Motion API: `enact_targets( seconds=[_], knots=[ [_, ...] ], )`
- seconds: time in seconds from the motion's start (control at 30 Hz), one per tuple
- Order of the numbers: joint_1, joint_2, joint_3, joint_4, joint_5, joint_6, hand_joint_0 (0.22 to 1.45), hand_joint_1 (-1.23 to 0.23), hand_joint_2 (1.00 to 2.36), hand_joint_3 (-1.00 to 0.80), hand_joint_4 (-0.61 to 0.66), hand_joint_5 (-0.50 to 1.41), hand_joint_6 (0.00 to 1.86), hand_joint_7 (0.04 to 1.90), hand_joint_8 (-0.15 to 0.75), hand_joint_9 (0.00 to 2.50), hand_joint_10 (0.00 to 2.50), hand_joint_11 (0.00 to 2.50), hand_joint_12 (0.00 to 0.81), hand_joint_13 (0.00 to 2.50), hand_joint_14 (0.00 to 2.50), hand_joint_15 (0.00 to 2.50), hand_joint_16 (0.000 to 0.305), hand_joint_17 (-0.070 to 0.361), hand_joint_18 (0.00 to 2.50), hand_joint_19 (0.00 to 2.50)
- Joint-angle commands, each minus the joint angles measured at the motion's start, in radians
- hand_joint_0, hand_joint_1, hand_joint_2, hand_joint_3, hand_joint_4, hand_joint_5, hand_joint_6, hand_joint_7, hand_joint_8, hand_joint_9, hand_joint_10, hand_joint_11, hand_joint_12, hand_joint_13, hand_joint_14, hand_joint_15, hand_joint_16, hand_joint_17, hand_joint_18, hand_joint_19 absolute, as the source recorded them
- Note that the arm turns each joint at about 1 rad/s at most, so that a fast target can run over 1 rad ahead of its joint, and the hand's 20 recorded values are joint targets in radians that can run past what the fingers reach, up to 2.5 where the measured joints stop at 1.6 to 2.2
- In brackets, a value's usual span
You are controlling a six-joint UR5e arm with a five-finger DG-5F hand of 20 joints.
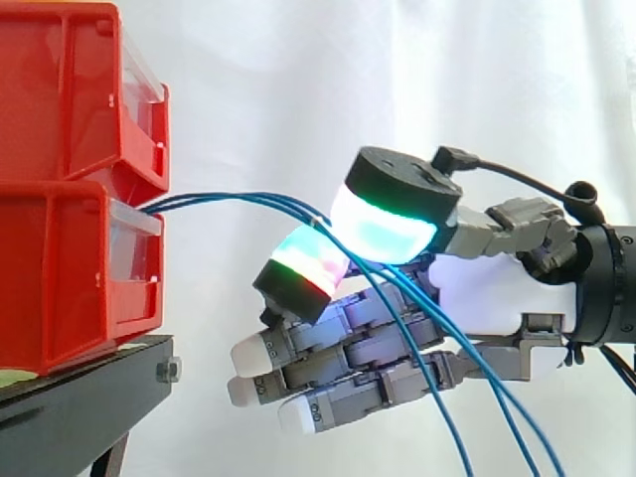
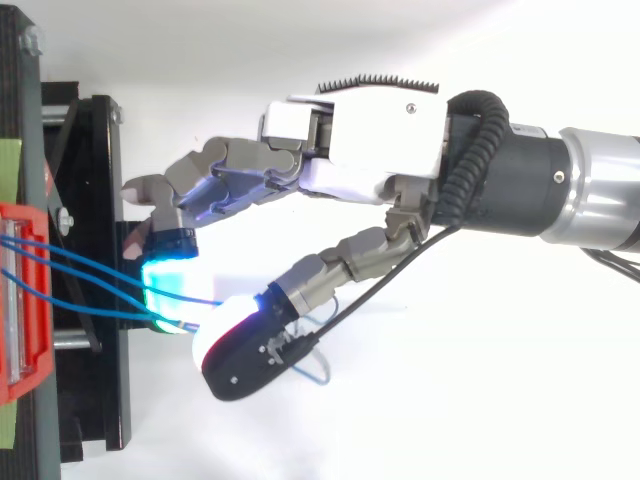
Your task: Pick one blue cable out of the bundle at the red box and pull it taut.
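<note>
Right of the red box point(image 1: 60, 278), my hand point(image 1: 487, 288) pinches a blue cable point(image 1: 238, 196) between two glowing pads point(image 1: 383, 224); I see its other fingers bent.

Black stand point(image 1: 99, 390) bearing two stacked red bins point(image 1: 60, 268)

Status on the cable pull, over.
Hand pinching blue cables by red bins; one or more, cannot tell. Cables bowed, not taut. Nothing in the way.

Two stacked red bins point(image 1: 60, 99), three blue cables point(image 1: 238, 199), one black stand point(image 1: 89, 373).
</note>
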Motion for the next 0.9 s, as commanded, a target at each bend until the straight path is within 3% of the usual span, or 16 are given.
enact_targets(
  seconds=[0.0,0.27,0.63,0.87],
  knots=[
    [0.0,0.0,0.0,0.0,0.001,0.003,0.71,-1.0,1.0,-0.5,0.17,-0.22,0.88,1.07,0.338,0.5,0.01,0.33,0.397,0.25,0.0,0.01,0.06,0.134,0.45,0.07],
    [0.0,0.0,0.001,0.0,0.003,0.007,0.61,-0.93,1.0,-0.5,0.2,-0.2,0.87,1.07,0.354,0.54,0.01,0.34,0.4,0.25,0.0,0.03,0.06,0.135,0.43,0.12],
    [0.002,0.0,0.001,0.003,0.003,0.007,0.63,-0.8,1.0,-0.5,0.21,-0.18,0.85,1.12,0.367,0.58,0.01,0.33,0.398,0.27,0.0,0.03,0.06,0.134,0.44,0.15],
    [0.002,0.0,0.001,0.003,0.003,0.007,0.58,-0.74,1.0,-0.5,0.22,-0.17,0.83,1.07,0.373,0.59,0.01,0.33,0.406,0.26,0.0,0.05,0.061,0.137,0.43,0.17]
  ],
)
